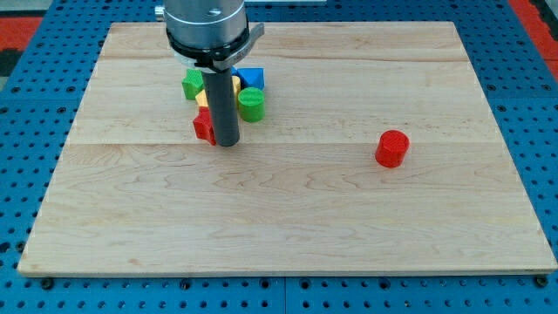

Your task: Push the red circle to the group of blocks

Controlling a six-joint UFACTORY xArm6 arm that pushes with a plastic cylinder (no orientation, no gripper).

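Observation:
The red circle (392, 148) lies alone on the wooden board, right of centre. A group of blocks sits at the upper left of centre: a green circle (252, 103), a blue block (251, 78), a green block (193, 85), a yellow block (202, 98) partly hidden, and a red block (204, 127). My tip (227, 142) rests on the board at the group's lower edge, right beside the red block. It is far to the view's left of the red circle. The rod hides part of the group.
The wooden board (288, 218) lies on a blue pegboard table (35, 105). The arm's round head (205, 26) hangs over the board's top edge, above the group.

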